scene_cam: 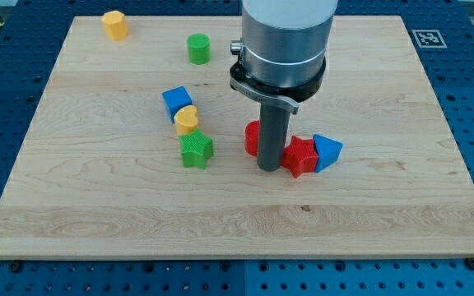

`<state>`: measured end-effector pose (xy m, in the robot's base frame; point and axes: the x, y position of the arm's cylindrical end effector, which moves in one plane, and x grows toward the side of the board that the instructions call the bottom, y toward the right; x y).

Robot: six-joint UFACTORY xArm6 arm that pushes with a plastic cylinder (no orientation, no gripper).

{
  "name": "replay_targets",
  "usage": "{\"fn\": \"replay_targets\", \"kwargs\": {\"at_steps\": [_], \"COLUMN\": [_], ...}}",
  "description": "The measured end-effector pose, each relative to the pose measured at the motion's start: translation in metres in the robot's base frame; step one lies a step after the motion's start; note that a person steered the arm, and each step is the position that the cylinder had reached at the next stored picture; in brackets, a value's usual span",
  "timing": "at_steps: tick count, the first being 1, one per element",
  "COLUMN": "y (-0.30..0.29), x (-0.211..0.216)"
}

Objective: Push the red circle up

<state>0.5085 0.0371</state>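
Observation:
The red circle [253, 137] sits near the board's middle, partly hidden behind my rod. My tip [268, 168] touches the board just below and to the right of it, close against it. A red star [299, 156] lies right of the tip, touching a blue triangle [327, 151] on its right.
A blue cube [177, 101], a yellow heart [187, 120] and a green star [196, 150] form a cluster left of the tip. A green cylinder [198, 48] sits at the view's top middle, a yellow hexagon [115, 24] at top left. The wooden board [72, 205] has a marker tag [428, 38] outside its top right corner.

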Motion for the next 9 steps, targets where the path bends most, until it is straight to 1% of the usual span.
{"fn": "replay_targets", "kwargs": {"at_steps": [3, 8, 9], "y": [0.0, -0.031, -0.024], "x": [-0.013, -0.014, -0.015]}}
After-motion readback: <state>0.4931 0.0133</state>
